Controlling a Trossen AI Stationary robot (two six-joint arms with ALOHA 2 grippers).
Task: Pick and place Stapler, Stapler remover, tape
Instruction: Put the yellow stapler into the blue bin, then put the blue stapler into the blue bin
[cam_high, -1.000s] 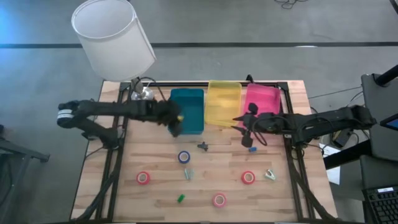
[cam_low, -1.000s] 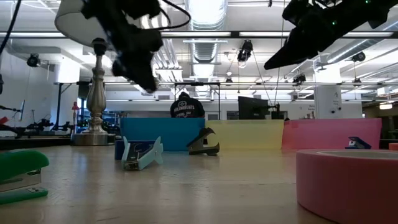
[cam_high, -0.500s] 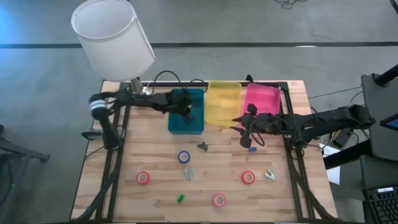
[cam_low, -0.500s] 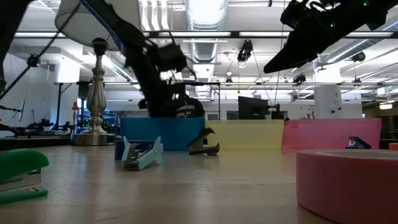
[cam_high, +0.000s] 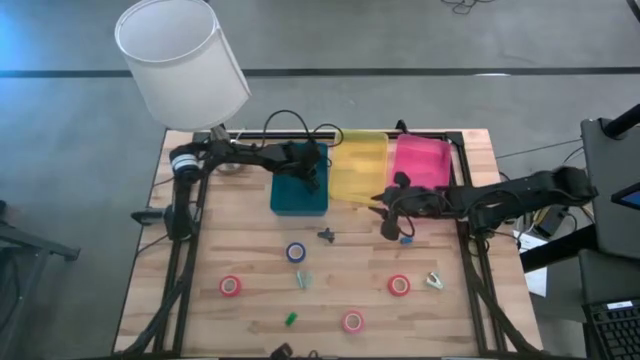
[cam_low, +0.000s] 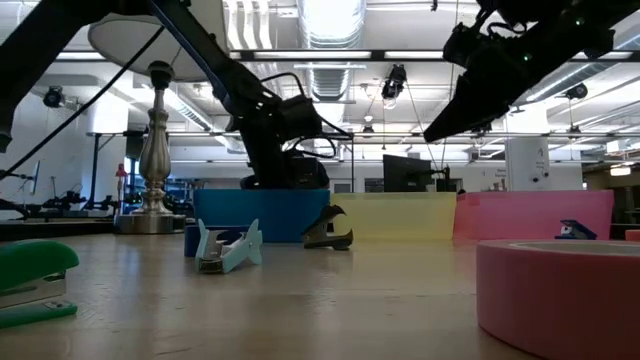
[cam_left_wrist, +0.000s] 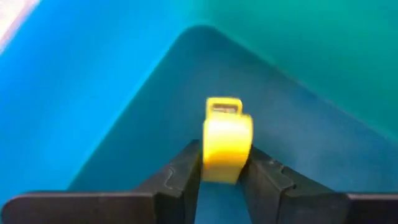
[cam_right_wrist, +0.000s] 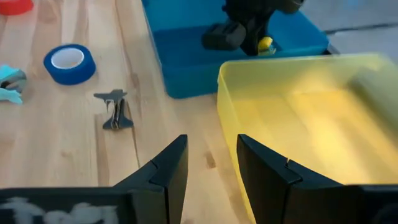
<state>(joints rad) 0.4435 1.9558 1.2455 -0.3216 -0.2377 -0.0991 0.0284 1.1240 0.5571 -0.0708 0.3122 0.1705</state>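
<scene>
Inside blue bin (cam_high: 299, 190), left gripper (cam_left_wrist: 222, 174) jaws clamped on yellow stapler (cam_left_wrist: 226, 138), right gripper (cam_right_wrist: 210, 163) jaws apart.

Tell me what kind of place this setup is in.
Likely a robotics lab or workshop: two arms work at a wooden table with three coloured bins, and the low view shows exposed ceiling ducts, monitors and a person beyond.

Table (cam_high: 250, 300): pale wood planks, matt, visible grain. Teal bin (cam_high: 290, 200), yellow bin (cam_high: 355, 165), pink bin (cam_high: 425, 158): smooth plastic, the yellow translucent. Small yellow stapler (cam_left_wrist: 227, 138): glossy plastic with a metal insert. Lampshade (cam_high: 180, 60): white, matt, cloth-like. Lamp stem (cam_low: 152, 150): polished metal.
</scene>
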